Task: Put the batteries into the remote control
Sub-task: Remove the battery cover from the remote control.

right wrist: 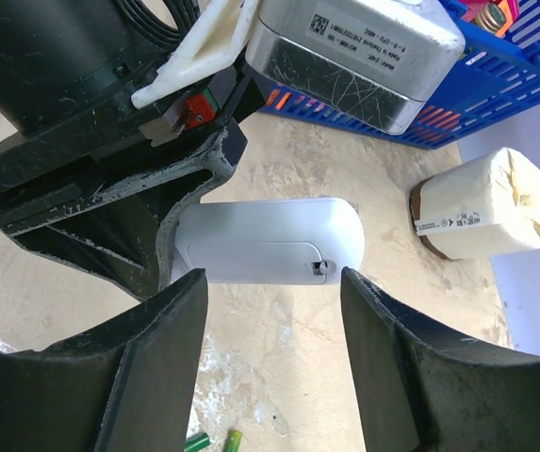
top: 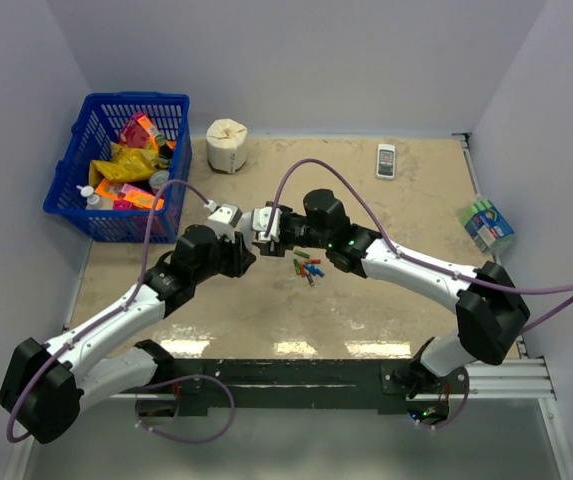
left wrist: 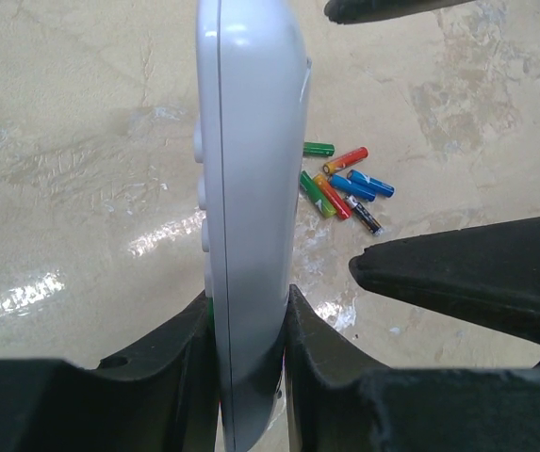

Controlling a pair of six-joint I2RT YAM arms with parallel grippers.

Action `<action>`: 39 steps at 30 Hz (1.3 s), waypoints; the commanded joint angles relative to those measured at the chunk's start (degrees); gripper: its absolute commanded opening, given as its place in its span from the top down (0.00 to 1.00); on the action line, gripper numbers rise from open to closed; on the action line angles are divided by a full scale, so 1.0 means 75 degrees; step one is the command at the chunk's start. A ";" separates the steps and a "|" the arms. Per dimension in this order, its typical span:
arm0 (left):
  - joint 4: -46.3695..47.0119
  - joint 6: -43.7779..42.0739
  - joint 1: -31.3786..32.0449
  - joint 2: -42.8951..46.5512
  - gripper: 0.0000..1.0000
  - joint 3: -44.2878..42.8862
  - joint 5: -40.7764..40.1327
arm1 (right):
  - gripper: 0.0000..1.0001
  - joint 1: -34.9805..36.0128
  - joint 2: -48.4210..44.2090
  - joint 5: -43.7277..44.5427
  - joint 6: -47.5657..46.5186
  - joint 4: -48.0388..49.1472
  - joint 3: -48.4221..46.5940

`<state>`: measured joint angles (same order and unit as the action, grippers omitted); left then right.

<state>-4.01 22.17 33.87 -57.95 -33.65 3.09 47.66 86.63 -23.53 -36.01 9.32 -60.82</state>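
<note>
The batteries [top: 307, 268] lie in a small loose heap on the table [top: 266, 320], at the middle of the top view. Left of them, well above the table, the left gripper [top: 228, 220] is clamped on the remote control [left wrist: 251, 141], which stands on its edge. The right gripper [right wrist: 271, 282] is open, its fingers apart in front of the remote's back. Farther, at the upper left, a blue basket [top: 116, 222] stands with a paper roll [top: 227, 145] near it.

open surface [top: 266, 310] on the near side of the batteries [top: 308, 268]; just beyond them the raised remote control [left wrist: 246, 188] and right arm [top: 406, 265] bar the way; blue basket [top: 116, 222] fills far left.
</note>
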 commanded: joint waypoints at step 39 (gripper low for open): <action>-0.0004 -0.0003 -0.0051 -0.0007 1.00 -0.0494 -0.0072 | 0.68 0.0009 0.0461 -0.0789 -0.0296 -0.0668 -0.0586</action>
<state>-7.49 22.96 33.61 -58.28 -34.52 4.08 47.13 89.67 -25.63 -37.50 6.68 -63.46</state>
